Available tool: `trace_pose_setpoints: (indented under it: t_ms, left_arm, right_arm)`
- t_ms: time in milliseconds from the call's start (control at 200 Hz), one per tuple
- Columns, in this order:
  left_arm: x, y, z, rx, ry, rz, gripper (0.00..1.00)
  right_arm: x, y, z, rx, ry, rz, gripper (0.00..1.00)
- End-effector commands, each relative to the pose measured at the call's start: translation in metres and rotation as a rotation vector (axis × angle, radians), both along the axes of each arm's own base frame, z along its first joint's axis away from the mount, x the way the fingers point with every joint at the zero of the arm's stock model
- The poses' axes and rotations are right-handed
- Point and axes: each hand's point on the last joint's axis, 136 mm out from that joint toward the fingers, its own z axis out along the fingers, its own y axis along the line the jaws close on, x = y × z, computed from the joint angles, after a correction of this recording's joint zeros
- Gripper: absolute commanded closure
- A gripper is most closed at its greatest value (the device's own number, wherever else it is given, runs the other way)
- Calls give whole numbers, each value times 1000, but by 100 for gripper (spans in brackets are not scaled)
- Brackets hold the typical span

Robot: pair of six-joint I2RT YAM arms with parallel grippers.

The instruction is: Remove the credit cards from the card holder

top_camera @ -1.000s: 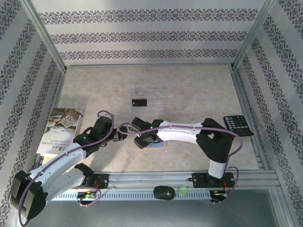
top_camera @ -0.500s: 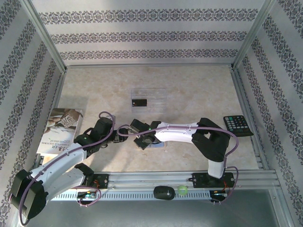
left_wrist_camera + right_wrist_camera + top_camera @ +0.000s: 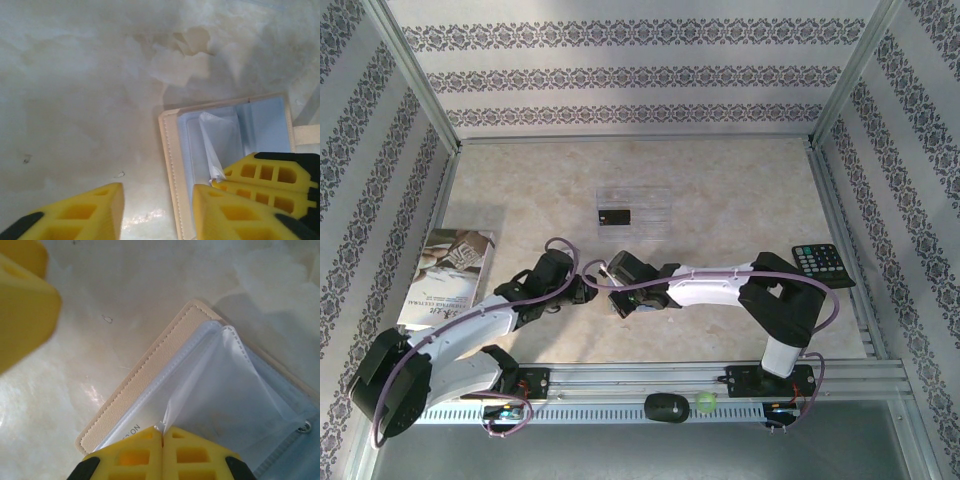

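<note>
One clear sleeve (image 3: 225,390) stands up across the card holder (image 3: 135,382).

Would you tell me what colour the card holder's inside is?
The card holder is pale blue-grey inside, tan-edged; the left wrist view shows it best.

The card holder (image 3: 260,125) lies open and flat by the middle of the worktop's (image 3: 740,190) near half. It has a tan stitched cover and a pale blue-grey lining, with one clear sleeve (image 3: 235,390) lifted off it. The black card (image 3: 614,215) lies flat, well apart, toward the far edge.
</note>
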Motion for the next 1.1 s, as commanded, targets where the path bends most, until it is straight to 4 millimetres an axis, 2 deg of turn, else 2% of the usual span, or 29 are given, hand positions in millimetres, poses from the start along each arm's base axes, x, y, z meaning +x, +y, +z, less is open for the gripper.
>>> trace_pose_setpoints:
  t_ms: [0,135,265,475,570,789,929,1094]
  left_arm:
    - [5,-18,4,-51,-30,-28,67]
    - [5,-26,-7,-51,1,-37,76]
    - [5,-29,-14,-71,17,-24,78]
    - [8,-27,3,-102,-45,-12,78]
    - [8,-25,4,-88,-46,-9,78]
    - [5,-30,-24,-36,71,-22,88]
    - [5,-35,-28,-40,76,-28,88]
    - [4,-35,-23,-10,54,-37,79]
  right_arm:
    - [-1,10,13,111,8,-20,100]
    - [-1,8,17,154,-2,-48,100]
    - [0,8,23,204,-9,-61,100]
    - [0,8,29,271,15,-75,100]
    - [2,6,30,301,36,-98,100]
    - [3,7,30,333,64,-125,100]
    - [2,4,29,329,65,-133,100]
    - [1,3,27,326,70,-136,100]
